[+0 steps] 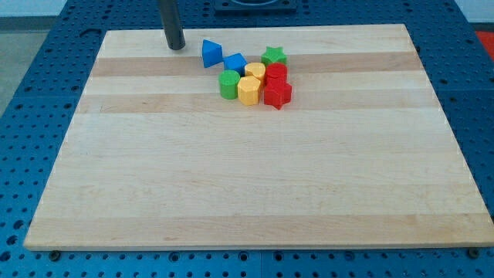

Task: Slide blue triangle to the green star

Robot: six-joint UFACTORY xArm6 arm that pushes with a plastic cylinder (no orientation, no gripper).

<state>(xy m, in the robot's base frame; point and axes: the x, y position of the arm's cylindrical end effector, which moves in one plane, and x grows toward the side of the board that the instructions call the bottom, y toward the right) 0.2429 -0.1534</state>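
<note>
- Near the view's top, left of centre, my tip (176, 46) sits on the wooden board (247, 177), a bit left of the blue triangle (211, 53) and not touching it.
- No fingers here, just a bare rod holding nothing.
- Blue triangle is just left of a second blue block (235, 62), pretty much touching.
- Green star (273, 55) is on the far side of that block, at the cluster's top right.
- Rest of the cluster: green cylinder (228, 85), two yellow blocks (250, 85), two red blocks (277, 86).
</note>
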